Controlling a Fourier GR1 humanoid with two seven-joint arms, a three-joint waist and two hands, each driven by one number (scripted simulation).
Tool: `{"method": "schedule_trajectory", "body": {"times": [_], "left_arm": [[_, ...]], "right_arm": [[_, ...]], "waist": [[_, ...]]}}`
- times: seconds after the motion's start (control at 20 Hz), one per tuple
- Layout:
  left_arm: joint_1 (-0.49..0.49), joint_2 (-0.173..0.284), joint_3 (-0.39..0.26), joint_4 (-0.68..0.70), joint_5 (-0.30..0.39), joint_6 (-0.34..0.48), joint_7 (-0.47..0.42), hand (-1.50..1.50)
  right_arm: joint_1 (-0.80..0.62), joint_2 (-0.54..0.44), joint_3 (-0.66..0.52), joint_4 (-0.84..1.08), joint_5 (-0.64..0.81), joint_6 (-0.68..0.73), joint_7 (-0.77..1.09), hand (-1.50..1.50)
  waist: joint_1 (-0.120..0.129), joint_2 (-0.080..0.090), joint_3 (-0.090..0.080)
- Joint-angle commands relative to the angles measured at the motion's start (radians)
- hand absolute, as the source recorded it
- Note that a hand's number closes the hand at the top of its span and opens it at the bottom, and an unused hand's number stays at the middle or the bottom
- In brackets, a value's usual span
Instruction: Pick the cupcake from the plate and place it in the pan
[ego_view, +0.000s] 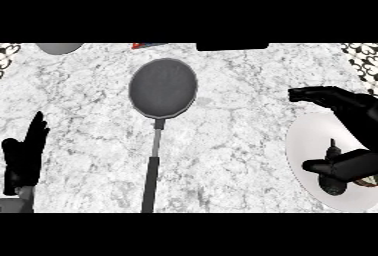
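Note:
A dark round pan (163, 88) lies at the counter's middle back, its long black handle (152, 175) pointing toward me. A white plate (310, 145) sits at the right edge. My right hand (354, 110) hangs over the plate, open, with its fingers stretched left and its thumb (325, 166) spread wide below. Only a small brown and white bit of the cupcake (367, 181) shows beside the thumb at the view's right edge; the hand hides the rest. Resting at the left edge is my left hand (26, 150), open with fingers up.
A grey round object (59, 47) shows at the back left, a red and blue item (148, 45) and a black block (232, 46) along the back edge. Patterned patches (362, 57) sit in the back corners. White marble counter (236, 150) lies between pan and plate.

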Motion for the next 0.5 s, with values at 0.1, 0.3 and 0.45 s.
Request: {"method": "schedule_trajectory", "body": {"times": [0.1, 0.3, 0.45], "left_arm": [[-0.002, 0.051, -0.040, 0.030, -0.031, -0.042, 0.087, 0.00], [-0.039, 0.067, -0.047, 0.020, -0.027, -0.071, 0.149, 0.00], [-0.042, 0.079, -0.043, -0.006, -0.024, -0.084, 0.167, 0.00]], "right_arm": [[0.151, -0.057, -0.208, 0.284, -0.273, 0.252, -0.172, 1.50], [0.179, -0.224, -0.297, 0.420, -0.252, 0.599, -0.349, -1.50], [0.136, -0.282, -0.333, 0.482, -0.113, 0.689, -0.442, -1.50]], "waist": [[0.005, 0.014, 0.001], [0.021, 0.006, -0.002], [0.047, 0.003, -0.003]]}}
